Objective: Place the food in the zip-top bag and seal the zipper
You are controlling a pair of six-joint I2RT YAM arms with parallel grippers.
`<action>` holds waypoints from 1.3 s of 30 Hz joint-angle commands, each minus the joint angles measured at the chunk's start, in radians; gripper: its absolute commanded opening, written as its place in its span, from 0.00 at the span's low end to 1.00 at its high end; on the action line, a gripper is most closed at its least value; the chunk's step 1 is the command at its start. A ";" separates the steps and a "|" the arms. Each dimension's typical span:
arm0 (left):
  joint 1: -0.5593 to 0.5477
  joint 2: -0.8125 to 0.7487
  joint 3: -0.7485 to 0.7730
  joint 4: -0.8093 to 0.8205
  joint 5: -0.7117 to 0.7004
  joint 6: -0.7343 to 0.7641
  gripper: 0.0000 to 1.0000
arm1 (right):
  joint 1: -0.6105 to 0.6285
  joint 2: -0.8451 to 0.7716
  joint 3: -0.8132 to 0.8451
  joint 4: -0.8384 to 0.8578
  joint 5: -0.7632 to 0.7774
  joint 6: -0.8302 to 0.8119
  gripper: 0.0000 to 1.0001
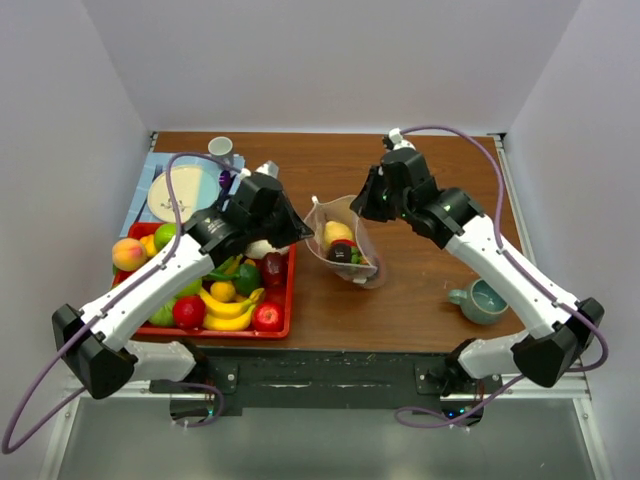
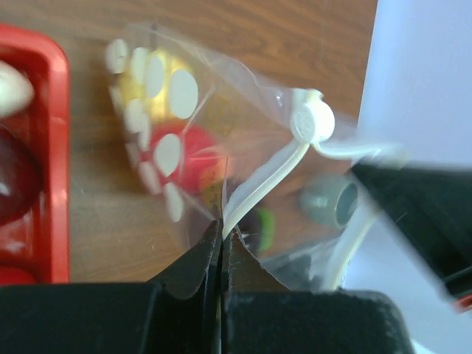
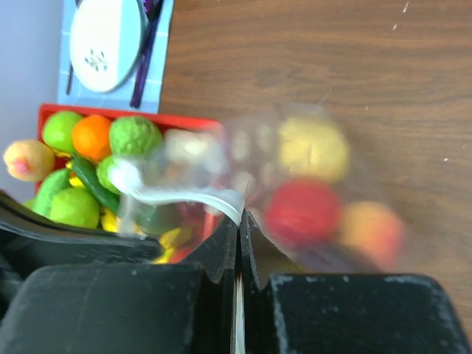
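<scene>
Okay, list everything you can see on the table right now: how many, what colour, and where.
zip-top bag: one, clear with white dots, table centre
food in bag: a few pieces, yellow, red and dark; exact count unclear
tray: one, red, near left
food in tray: many pieces, including yellow bananas, red apples, a peach, green and orange fruit
plate: one, white, far left
mat: one, light blue, under the plate
cup: one, white, far edge
mug: one, teal, near right
table: one, brown wood
left hand: black, pinched shut on the bag's mouth
right hand: black, pinched shut on the bag's mouth
</scene>
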 commanded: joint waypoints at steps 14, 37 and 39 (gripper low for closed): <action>-0.026 0.023 -0.007 0.060 -0.016 0.103 0.00 | -0.183 -0.057 -0.034 0.018 -0.142 -0.055 0.00; 0.015 0.279 0.220 0.089 0.106 0.251 0.00 | -0.046 -0.213 -0.195 -0.026 0.003 -0.059 0.00; -0.069 0.290 0.220 0.087 0.079 0.251 0.00 | -0.107 -0.187 -0.166 -0.048 0.046 -0.093 0.00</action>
